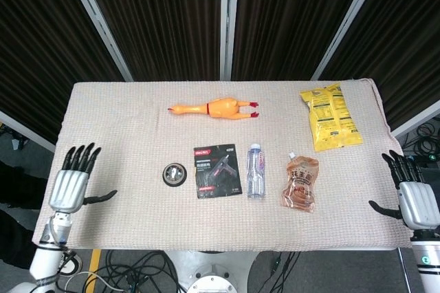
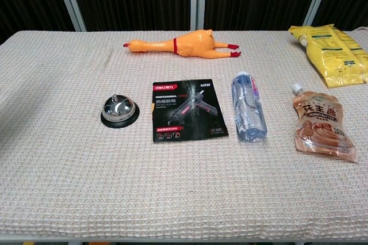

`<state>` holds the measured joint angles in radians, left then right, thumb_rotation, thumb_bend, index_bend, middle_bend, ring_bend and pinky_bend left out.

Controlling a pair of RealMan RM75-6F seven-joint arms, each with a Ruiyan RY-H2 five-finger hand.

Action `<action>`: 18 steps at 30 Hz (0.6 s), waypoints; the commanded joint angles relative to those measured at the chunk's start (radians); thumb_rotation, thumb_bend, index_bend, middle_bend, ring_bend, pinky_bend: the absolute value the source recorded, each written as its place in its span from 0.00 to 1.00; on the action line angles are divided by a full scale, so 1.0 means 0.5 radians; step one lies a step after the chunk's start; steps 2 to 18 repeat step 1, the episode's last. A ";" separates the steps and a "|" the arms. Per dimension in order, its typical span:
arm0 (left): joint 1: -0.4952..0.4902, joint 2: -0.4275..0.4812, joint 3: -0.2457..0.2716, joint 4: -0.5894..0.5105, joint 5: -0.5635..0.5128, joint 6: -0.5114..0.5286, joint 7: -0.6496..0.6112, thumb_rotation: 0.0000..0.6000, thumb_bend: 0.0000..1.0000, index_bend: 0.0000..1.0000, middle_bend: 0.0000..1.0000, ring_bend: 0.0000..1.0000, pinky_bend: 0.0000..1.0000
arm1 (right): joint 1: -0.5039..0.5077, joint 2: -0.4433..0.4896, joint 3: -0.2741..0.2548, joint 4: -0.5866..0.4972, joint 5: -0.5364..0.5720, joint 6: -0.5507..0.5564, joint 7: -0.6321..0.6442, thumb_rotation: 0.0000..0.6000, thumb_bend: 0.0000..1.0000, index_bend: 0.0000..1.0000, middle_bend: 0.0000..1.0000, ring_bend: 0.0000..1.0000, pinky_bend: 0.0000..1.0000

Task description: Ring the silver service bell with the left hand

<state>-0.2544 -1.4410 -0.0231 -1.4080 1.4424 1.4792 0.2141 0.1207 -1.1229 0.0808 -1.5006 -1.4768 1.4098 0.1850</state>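
The silver service bell (image 1: 174, 173) (image 2: 119, 110) stands on its black base on the cloth, left of the glue-gun card, with nothing touching it. My left hand (image 1: 71, 186) hangs at the table's left edge, far to the left of the bell, fingers spread and empty; the chest view does not show it. My right hand (image 1: 412, 199) hovers off the table's right edge, fingers apart and holding nothing.
A glue-gun package (image 1: 216, 170) lies right of the bell, then a water bottle (image 1: 255, 170) and a brown pouch (image 1: 302, 182). A rubber chicken (image 1: 214, 109) lies at the back, a yellow snack bag (image 1: 329, 117) at back right.
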 commanded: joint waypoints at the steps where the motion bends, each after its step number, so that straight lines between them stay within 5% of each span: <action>1: 0.096 0.088 0.041 -0.122 0.006 0.104 0.033 0.40 0.00 0.03 0.00 0.00 0.00 | 0.005 -0.007 -0.004 0.007 -0.009 -0.005 0.002 1.00 0.00 0.00 0.00 0.00 0.00; 18: 0.096 0.088 0.041 -0.122 0.006 0.104 0.033 0.40 0.00 0.03 0.00 0.00 0.00 | 0.005 -0.007 -0.004 0.007 -0.009 -0.005 0.002 1.00 0.00 0.00 0.00 0.00 0.00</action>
